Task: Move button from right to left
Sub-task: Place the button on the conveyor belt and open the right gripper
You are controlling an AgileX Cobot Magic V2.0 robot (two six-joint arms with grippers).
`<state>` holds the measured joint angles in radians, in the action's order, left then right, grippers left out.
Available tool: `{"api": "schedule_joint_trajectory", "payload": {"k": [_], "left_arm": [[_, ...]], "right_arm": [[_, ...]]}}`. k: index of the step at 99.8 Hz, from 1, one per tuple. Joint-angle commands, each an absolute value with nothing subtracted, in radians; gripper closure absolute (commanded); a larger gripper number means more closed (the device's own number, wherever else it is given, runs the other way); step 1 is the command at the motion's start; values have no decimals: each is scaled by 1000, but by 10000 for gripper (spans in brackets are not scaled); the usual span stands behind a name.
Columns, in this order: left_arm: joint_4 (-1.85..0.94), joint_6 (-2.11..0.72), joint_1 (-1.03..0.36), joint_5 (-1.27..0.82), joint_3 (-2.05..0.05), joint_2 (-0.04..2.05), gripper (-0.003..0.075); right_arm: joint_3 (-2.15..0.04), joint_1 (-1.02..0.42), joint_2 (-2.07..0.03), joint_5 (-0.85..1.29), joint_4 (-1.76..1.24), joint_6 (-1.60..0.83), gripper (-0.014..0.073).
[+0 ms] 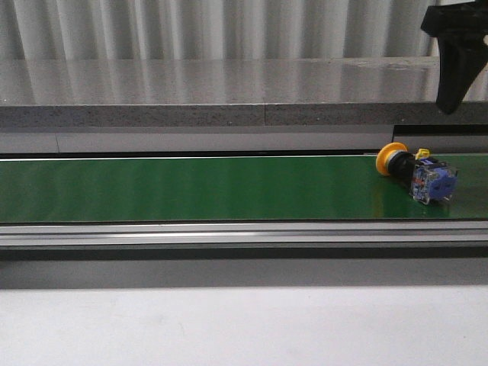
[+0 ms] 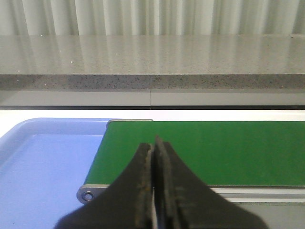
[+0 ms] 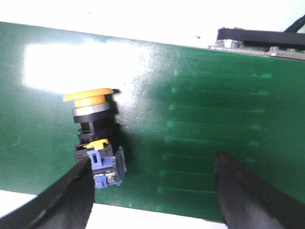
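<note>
The button (image 1: 418,173) lies on its side at the right end of the green conveyor belt (image 1: 191,189), yellow-orange cap toward the left, blue block toward the right. In the right wrist view the button (image 3: 95,138) lies just beside one finger. My right gripper (image 3: 151,162) is open and empty, hovering above the belt; it shows at the top right of the front view (image 1: 456,53), well above the button. My left gripper (image 2: 153,145) is shut and empty, in front of the left end of the belt (image 2: 214,148).
A blue tray (image 2: 43,167) sits off the belt's left end. A grey stone-like ledge (image 1: 229,91) runs behind the belt, and a metal rail (image 1: 229,232) runs along its front. A white table surface (image 1: 229,328) lies in front.
</note>
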<state>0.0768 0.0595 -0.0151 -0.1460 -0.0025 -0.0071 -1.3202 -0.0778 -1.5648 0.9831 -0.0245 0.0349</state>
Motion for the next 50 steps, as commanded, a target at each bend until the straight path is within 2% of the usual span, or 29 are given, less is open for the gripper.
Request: {"api": "schedule_joint_trajectory", "payload": {"k": [1,12,31,38,50], "left_arm": [[74,61,-15,-67,22,-41,740],[74,61,-15,-67,22,-41,740],[74,61,-15,-67,22,-41,740],[74,61,-15,-67,22,-41,740],[74,61,-15,-67,22,-41,740]], "right_arm": [[-1344,-78,-1498,956,-32,24,96],[-1344,-78,-1466,956,-38,24,220],[-1322,-78,-1384,937,-41,24,513],[-1287,-78,-1340,913,-42,24,586],[-1202,-78,-1245,856,-43,24,652]]}}
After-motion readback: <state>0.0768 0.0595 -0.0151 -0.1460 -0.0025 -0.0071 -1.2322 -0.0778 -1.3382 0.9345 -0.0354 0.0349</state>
